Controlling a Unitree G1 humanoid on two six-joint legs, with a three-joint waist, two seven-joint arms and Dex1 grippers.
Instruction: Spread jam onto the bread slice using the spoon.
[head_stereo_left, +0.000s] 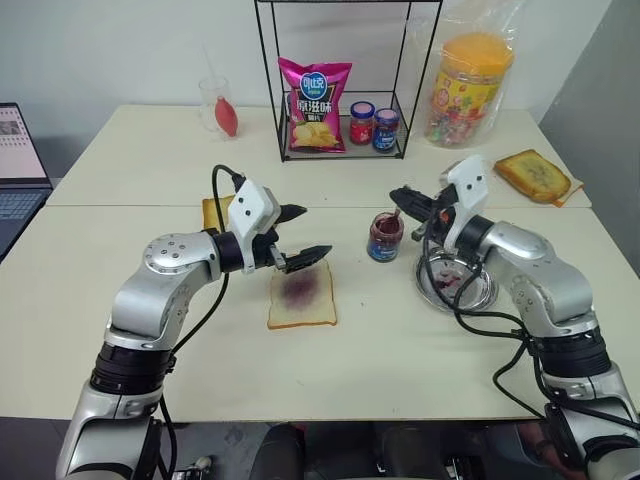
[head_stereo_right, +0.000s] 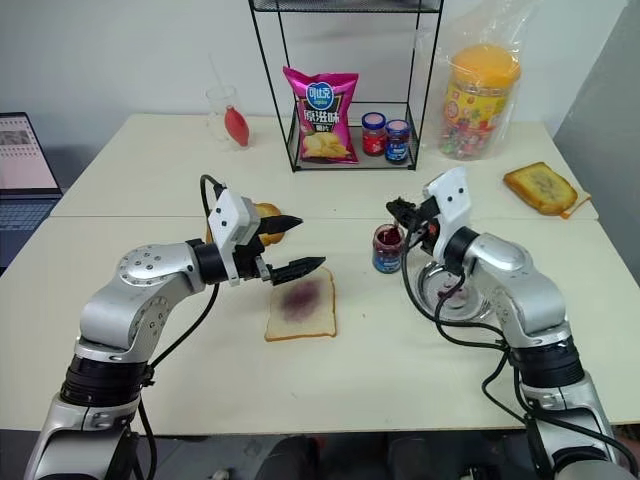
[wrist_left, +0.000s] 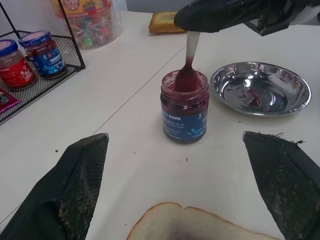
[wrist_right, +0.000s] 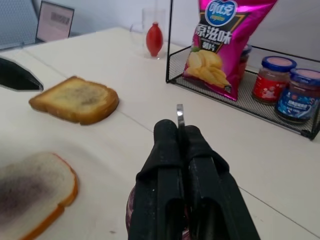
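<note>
The open jam jar (head_stereo_left: 385, 237) with its blue label stands mid-table. My right gripper (head_stereo_left: 399, 197) hovers just above it, shut on the handle of the spoon (wrist_left: 190, 52), whose bowl dips into the jam (wrist_left: 184, 82). The handle tip (wrist_right: 180, 115) pokes out between the shut fingers. The bread slice (head_stereo_left: 302, 295), white with a purple smear in its middle, lies flat to the left of the jar. Above the slice's far edge my left gripper (head_stereo_left: 316, 232) is open and empty, pointing toward the jar.
A round steel plate (head_stereo_left: 484, 296) with red smears sits right of the jar. One toasted slice (wrist_right: 75, 100) lies behind my left gripper, another (head_stereo_left: 537, 175) at the far right. A wire rack (head_stereo_left: 345, 150) with chips and three lidded jars, a candy tub (head_stereo_left: 468, 85) and a glass (head_stereo_left: 218, 105) line the back.
</note>
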